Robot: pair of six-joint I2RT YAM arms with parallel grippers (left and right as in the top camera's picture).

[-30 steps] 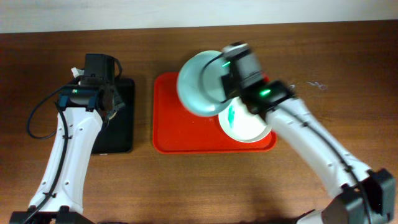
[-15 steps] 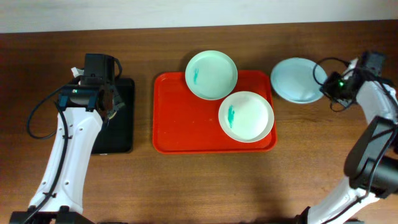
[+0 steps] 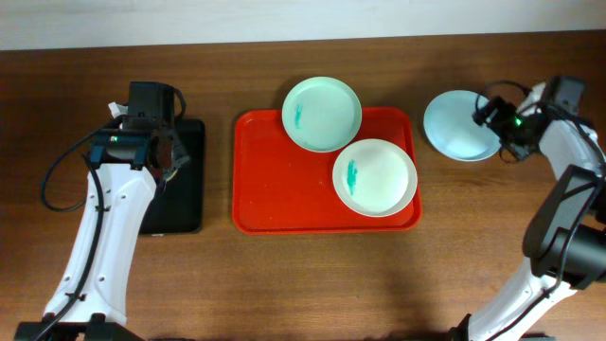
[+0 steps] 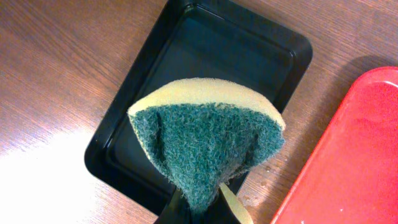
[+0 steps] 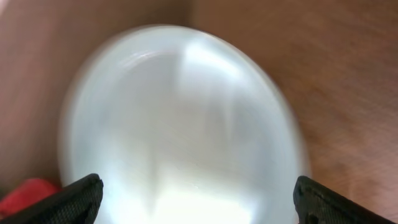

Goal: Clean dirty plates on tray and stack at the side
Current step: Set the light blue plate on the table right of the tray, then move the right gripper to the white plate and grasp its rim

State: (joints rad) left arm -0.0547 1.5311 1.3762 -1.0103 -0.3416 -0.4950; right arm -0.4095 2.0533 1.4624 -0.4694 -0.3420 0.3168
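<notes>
Overhead: R gripper [image 3: 493, 115], jaws apart, hovering at plate [image 3: 457, 128] rim; wrist cam blurry, prob. risking knocking it. L gripper [image 4: 198, 213] clamping sponge [image 4: 205, 140].

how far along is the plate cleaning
Done: one plate sits off the red tray on the table at the right, no smear visible, by the open right gripper. In hand: the left gripper grips the sponge. Left: two plates on the tray show teal smears.

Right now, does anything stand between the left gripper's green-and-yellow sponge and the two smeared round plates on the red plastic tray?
Nothing visible. The left gripper holds the sponge over the black tray; only bare table and red tray precede the mint plate and white plate.
</notes>
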